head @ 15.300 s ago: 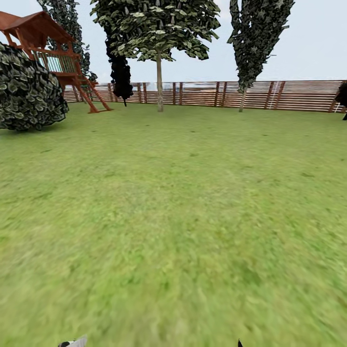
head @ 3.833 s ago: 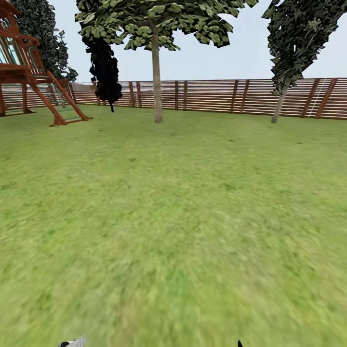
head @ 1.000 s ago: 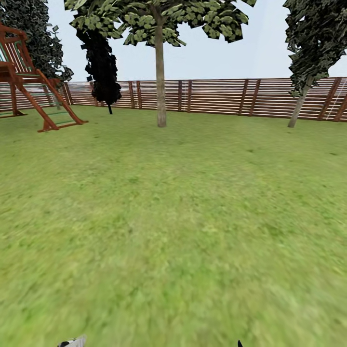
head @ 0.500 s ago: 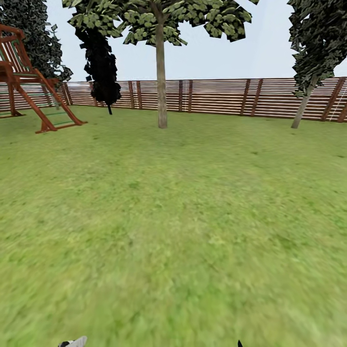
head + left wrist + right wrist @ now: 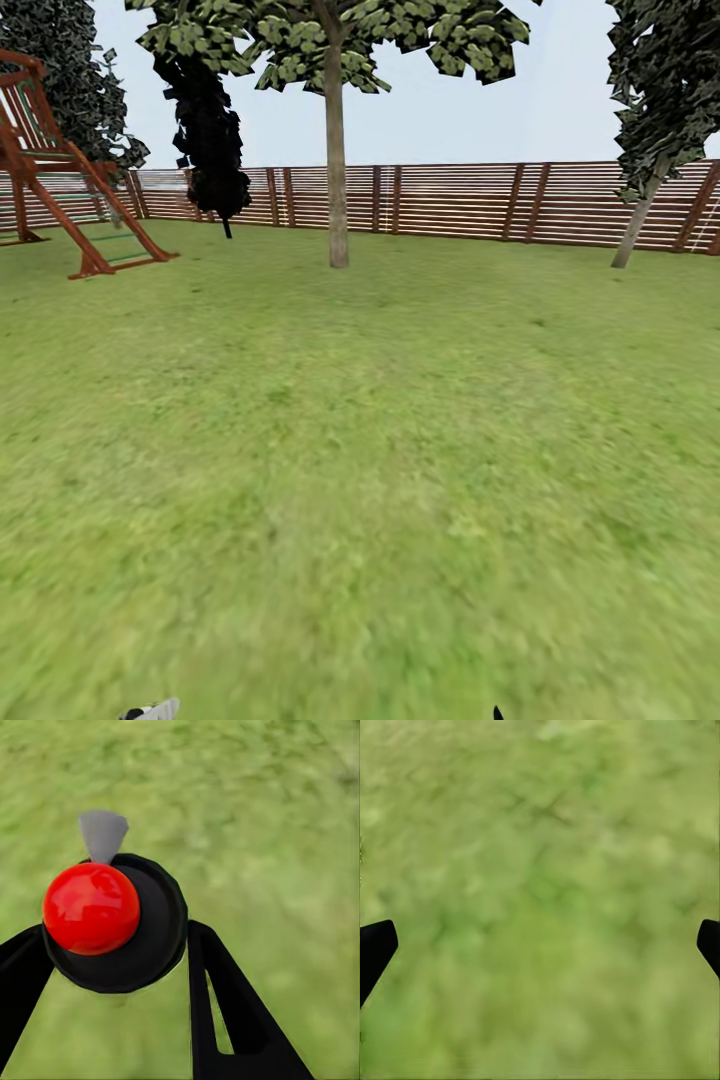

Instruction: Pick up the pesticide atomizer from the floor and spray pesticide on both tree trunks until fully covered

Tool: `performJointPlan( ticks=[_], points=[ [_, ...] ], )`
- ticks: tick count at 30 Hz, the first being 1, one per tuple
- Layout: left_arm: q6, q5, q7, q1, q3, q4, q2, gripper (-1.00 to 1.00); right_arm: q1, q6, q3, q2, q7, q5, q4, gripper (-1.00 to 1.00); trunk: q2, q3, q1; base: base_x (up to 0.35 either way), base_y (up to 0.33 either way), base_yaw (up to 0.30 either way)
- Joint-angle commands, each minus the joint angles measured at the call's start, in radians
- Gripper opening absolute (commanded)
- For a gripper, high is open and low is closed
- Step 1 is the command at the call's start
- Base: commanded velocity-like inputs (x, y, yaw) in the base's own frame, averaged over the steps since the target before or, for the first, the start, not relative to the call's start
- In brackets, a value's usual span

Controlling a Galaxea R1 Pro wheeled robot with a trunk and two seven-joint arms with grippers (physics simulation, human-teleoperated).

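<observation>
Already gripped in the left jaws (image 5: 112, 967), the sprayer bottle (image 5: 116, 919) rides toward the trees.

Seen along the left arm's fingers, the bottle sits between both black fingers (image 5: 232, 1020), its red-topped dark body end-on and its grey nozzle (image 5: 103, 834) pointing out over the grass (image 5: 360, 480). Across on the other arm, the right jaws (image 5: 540, 937) stand wide with nothing between them. From the head camera, the nearer trunk (image 5: 337, 170) rises at about twelve o'clock, well apart, in front of the slatted fence (image 5: 450, 200); a second trunk (image 5: 632, 232) leans at about two o'clock. Judging by this, the left arm should spray, once the gap is closed.
</observation>
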State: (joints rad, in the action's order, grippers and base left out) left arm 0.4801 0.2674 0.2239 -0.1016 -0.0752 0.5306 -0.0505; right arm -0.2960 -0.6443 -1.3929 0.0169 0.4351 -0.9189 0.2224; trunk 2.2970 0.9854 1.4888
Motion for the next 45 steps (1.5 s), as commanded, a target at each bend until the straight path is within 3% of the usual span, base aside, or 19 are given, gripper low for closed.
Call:
performJointPlan(
  ticks=[1, 45],
  points=[
    [0.000, 0.000, 0.000, 0.000, 0.000, 0.000, 0.000, -1.00, 0.000, 0.000, 0.000, 0.000, 0.000, 0.000, 0.000, 1.00, 0.000, 0.000, 0.000, 0.334, 0.091, 0.000],
    [0.000, 0.001, 0.000, 0.000, 0.000, 0.000, 0.000, -1.00, 0.000, 0.000, 0.000, 0.000, 0.000, 0.000, 0.000, 1.00, 0.000, 0.000, 0.000, 0.334, 0.091, 0.000]
  ],
)
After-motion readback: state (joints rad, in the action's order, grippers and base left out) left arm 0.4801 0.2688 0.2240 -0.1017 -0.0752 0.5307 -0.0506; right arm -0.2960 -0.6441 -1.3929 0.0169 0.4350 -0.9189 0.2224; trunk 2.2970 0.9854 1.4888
